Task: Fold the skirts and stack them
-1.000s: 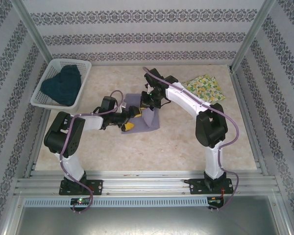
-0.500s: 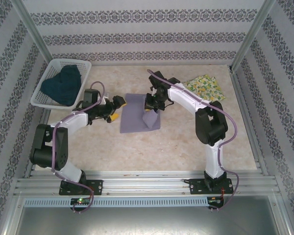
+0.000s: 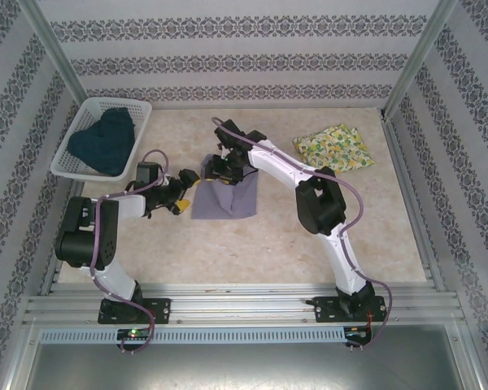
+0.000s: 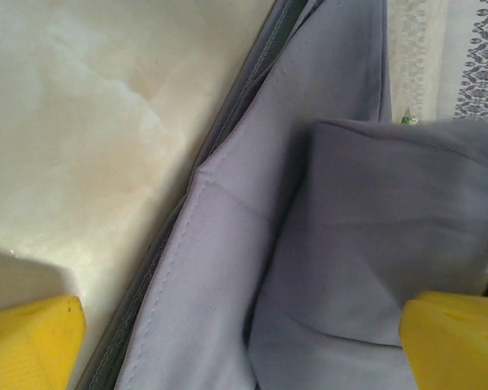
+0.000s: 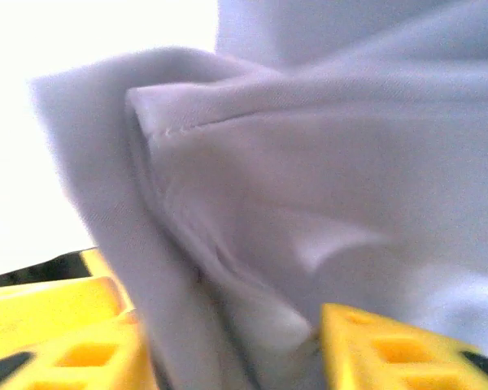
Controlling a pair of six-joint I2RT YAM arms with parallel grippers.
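Note:
The grey-lavender skirt lies folded at the table's middle, one layer raised over another. My right gripper hovers over its far left corner; its yellow fingers stand apart with a loose fold of the grey cloth between them. My left gripper sits at the skirt's left edge, wide open, its yellow fingertips either side of the hem. The yellow printed skirt lies folded at the back right. The dark teal skirt is heaped in the basket.
The white lattice basket stands at the back left corner. Bare marbled table stretches in front of the grey skirt. Patterned walls and metal posts close in the sides and back.
The right gripper has swept left across the grey skirt, carrying its right side over, and its jaws have opened. The left gripper drew back left, then stayed by the skirt's left edge.

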